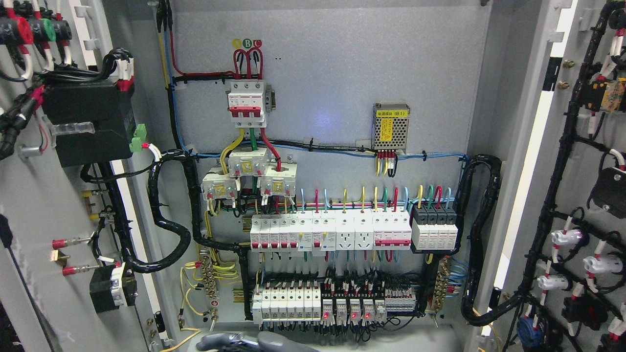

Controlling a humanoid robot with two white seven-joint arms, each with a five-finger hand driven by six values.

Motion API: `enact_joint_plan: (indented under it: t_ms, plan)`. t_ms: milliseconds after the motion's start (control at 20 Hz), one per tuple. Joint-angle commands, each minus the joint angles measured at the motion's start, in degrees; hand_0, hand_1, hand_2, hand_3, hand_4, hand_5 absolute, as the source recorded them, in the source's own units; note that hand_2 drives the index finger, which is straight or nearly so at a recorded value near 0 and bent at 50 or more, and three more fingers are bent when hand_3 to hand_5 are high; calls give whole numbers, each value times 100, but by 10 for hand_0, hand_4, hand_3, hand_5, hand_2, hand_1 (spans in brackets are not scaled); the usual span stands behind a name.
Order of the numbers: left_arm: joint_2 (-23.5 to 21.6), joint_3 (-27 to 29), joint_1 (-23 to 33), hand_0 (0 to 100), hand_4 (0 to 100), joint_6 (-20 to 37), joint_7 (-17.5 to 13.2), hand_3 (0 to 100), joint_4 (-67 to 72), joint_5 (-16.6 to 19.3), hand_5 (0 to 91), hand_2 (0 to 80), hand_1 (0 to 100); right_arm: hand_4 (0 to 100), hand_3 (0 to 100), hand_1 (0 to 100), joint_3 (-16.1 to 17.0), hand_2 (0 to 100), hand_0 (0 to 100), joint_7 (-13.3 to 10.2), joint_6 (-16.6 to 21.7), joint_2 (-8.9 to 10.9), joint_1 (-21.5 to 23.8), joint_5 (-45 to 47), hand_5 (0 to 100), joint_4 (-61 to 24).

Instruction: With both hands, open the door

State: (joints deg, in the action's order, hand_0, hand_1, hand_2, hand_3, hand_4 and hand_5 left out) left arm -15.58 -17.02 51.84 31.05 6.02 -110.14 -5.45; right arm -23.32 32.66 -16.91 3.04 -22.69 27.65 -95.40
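Robot hand: a grey, rounded part (pixel 254 341) shows at the bottom edge, left of the middle; which arm it belongs to cannot be told, nor whether its fingers are spread or curled.
Contact: this grey part touches neither door; it sits low in front of the cabinet's bottom lip.
Left door (pixel 29 205): swung wide open at the picture's left, its inner face turned to the camera, carrying a black box (pixel 88 122), a green connector (pixel 138 138) and red-tipped wires.
Right door (pixel 587 195): swung wide open at the picture's right, its inner face lined with black cable bundles and white-capped fittings.
Cabinet interior (pixel 332 73): grey back panel fully exposed between the two doors.
Top breaker (pixel 248 103): white with red levers, fed by red wires from above.
Power module (pixel 391 126): perforated metal box with a yellow label, right of the breaker.
Middle rail (pixel 352 232): a row of white breakers and sockets, with coloured wires rising from them.
Lower rail (pixel 332 303): white breakers at left, small relays with red lights lit at right.
Black conduit (pixel 168 230): loops from the left door into the cabinet; a second one (pixel 481 244) loops toward the right door.
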Motion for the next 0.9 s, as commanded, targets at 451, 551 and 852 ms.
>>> enact_joint_plan:
  t_ms: [451, 551, 852]
  plan:
    - [-33, -3, -1176, 0, 0, 15, 22, 0, -508, -9, 0, 0, 0, 0, 0, 0, 1040, 0, 190, -2106, 1707, 1322, 1864, 21, 0, -2211]
    - [-24, -4, -1325, 0, 0, 15, 22, 0, -543, -9, 0, 0, 0, 0, 0, 0, 1084, 0, 190, -2098, 1857, 1331, 1970, 21, 0, -2264]
    - [46, -21, -1913, 0, 0, -20, 22, 0, -772, -9, 0, 0, 0, 0, 0, 0, 1128, 0, 190, -2098, 3060, 1480, 2603, 21, 0, -2422]
